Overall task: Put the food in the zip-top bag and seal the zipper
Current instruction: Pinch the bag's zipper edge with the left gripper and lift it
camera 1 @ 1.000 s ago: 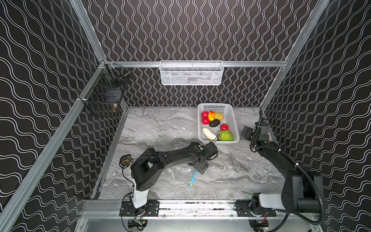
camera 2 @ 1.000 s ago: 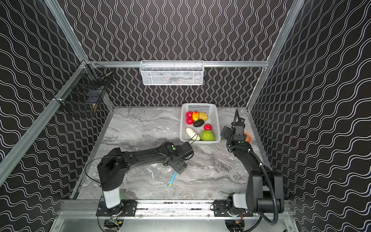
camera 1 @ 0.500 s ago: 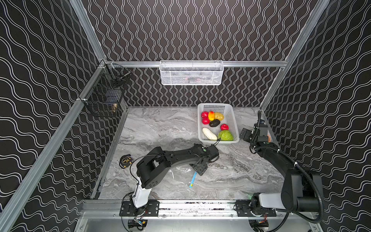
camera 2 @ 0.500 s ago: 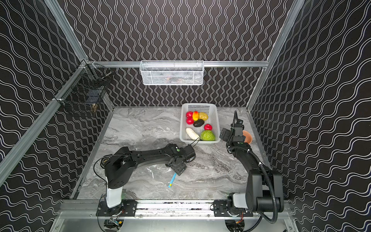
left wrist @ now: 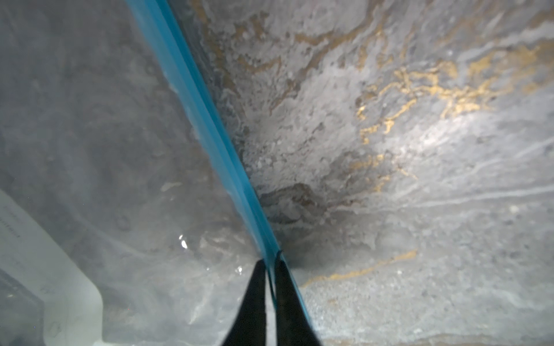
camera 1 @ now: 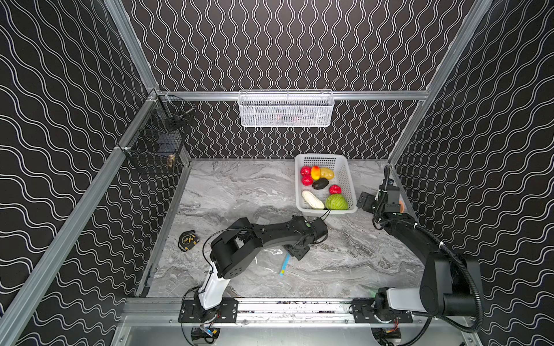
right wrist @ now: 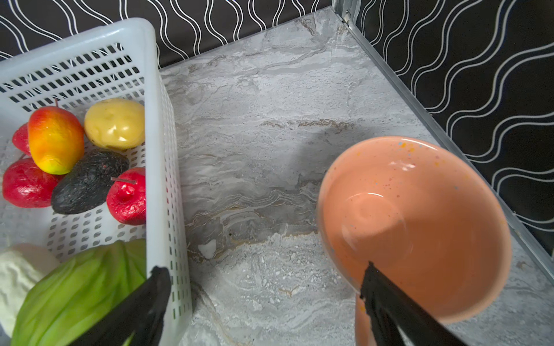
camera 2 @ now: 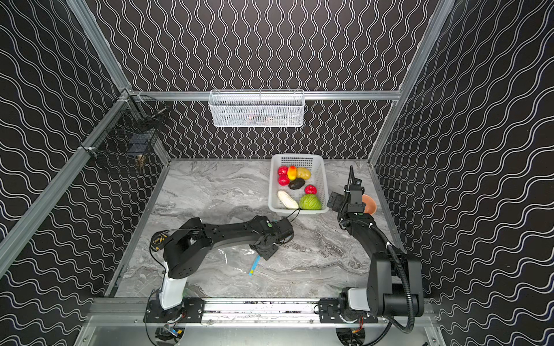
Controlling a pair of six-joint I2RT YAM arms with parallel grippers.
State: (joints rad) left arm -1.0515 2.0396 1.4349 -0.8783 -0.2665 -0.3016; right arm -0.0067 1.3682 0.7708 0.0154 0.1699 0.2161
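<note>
Left gripper [left wrist: 269,265] clenched on the thin light-blue zipper strip [left wrist: 215,128] of the large clear crinkly zip-top bag [left wrist: 90,149]. Bag lies on the grey marble table [camera 1: 344,254], about 6 o'clock of centre in both top views. Right gripper [right wrist: 264,267] released, jaws wide, hanging between the white perforated plastic basket [right wrist: 162,134] and the glossy orange bowl [right wrist: 419,224]. Toy food [camera 1: 320,183] all in the basket, at 1 o'clock.
</note>
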